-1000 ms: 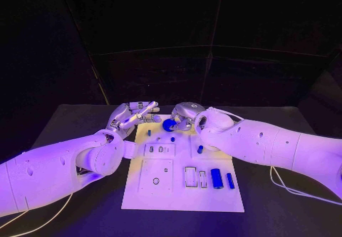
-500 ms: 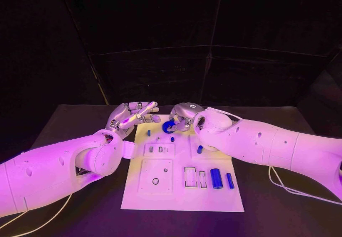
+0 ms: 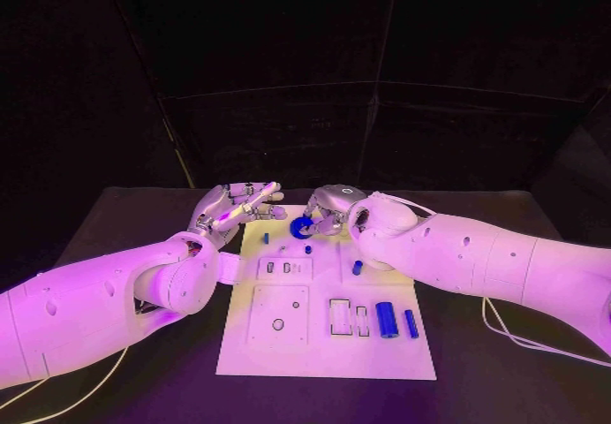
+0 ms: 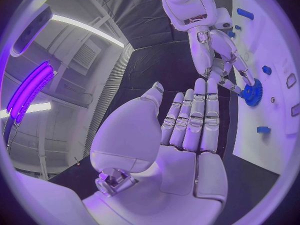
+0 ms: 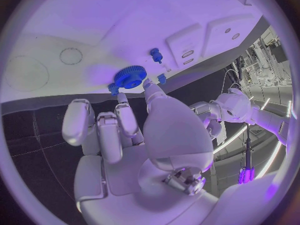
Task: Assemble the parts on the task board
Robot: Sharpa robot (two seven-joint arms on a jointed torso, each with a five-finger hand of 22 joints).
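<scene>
Two hands: both work at the far end of the task board (image 3: pixel 325 353), near 12 o'clock in the head view.
Left hand (image 3: pixel 236 208): it holds nothing; the fingers are straight and apart, with the palm turned to the board. It hovers just beside the board's far-left corner, at about 11 o'clock. I judge it waits there to help or to stay out of the way.
Task board: white plate in the middle of the black table (image 3: pixel 509 389), long side running from 12 to 6 o'clock.
Blue gear (image 3: pixel 302 227): it is at the far end of the board, pinched at its edge by the fingertips of the right hand. In the right wrist view the gear (image 5: pixel 130 77) sits against the white surface. Whether it is already seated on a peg, I cannot tell.
Right hand (image 3: pixel 334 208): it grips the gear from above at about 12 o'clock. The light hold at the rim probably lets the gear be turned or lowered exactly.
Small blue pegs (image 3: pixel 308 249): they stand just near the gear, toward 6 o'clock.
Blue cylinders (image 3: pixel 387 319): they lie side by side at the near-right part of the board, around 5 o'clock, well apart from the hands, probably waiting for later steps.
</scene>
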